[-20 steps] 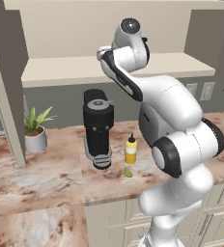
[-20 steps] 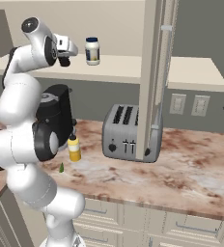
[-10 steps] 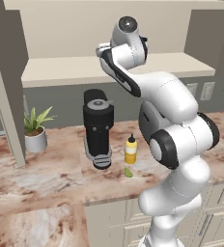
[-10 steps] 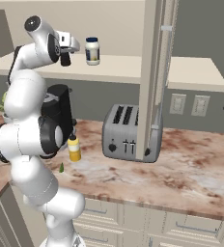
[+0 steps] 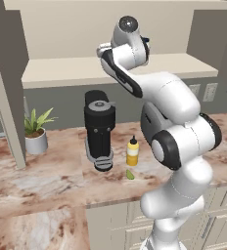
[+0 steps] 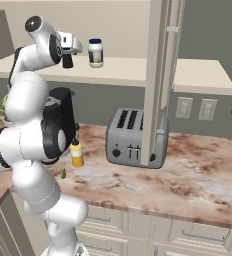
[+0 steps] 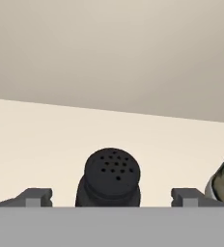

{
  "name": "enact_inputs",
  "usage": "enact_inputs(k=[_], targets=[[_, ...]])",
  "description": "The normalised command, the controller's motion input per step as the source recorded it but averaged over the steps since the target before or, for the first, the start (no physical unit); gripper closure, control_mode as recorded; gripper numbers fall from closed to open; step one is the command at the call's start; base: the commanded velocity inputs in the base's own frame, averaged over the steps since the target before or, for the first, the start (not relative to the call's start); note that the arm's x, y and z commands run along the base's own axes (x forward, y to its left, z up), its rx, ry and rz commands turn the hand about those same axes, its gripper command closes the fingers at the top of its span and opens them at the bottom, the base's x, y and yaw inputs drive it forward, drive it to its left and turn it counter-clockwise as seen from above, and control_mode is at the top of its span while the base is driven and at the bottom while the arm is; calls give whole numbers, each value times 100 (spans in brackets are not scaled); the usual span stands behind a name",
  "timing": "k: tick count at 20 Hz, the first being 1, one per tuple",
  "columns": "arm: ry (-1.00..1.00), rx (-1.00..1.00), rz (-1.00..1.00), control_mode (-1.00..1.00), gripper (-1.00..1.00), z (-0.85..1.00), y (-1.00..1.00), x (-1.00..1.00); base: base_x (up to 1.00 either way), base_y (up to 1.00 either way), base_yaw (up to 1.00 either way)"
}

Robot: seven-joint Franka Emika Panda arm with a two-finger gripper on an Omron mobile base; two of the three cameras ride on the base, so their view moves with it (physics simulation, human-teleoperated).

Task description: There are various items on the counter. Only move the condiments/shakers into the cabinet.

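Shaker stands free between wide-open gripper.

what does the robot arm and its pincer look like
The arm is glossy white with rounded, bulbous segments and dark grey to black joint rings and end caps. The pincer has two small, blocky dark grey fingertips. No cables or markings show.

Hand: now spread wide apart, where a second ago it was closed.
Black shaker: released, standing free between the fingers on the cabinet shelf.
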Motion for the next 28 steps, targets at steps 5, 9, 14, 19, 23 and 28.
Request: enact_inputs(k=[5,9,14,19,23,28], targets=[[-14,-2,0,-100,-100,-10,0,-75,0,0,0],[-16,-10,0,-100,-100,-58,0,-100,0,0,0],[-5,-7,0,-100,-100,-89,-3,-100,0,0,0],[0,-1,-2,-100,-100,-100,-21,-100,0,0,0],[3,0,-5,-100,-100,-99,-29,-100,0,0,0],[29,5,-3,-100,-100,-79,-52,-79,0,0,0]])
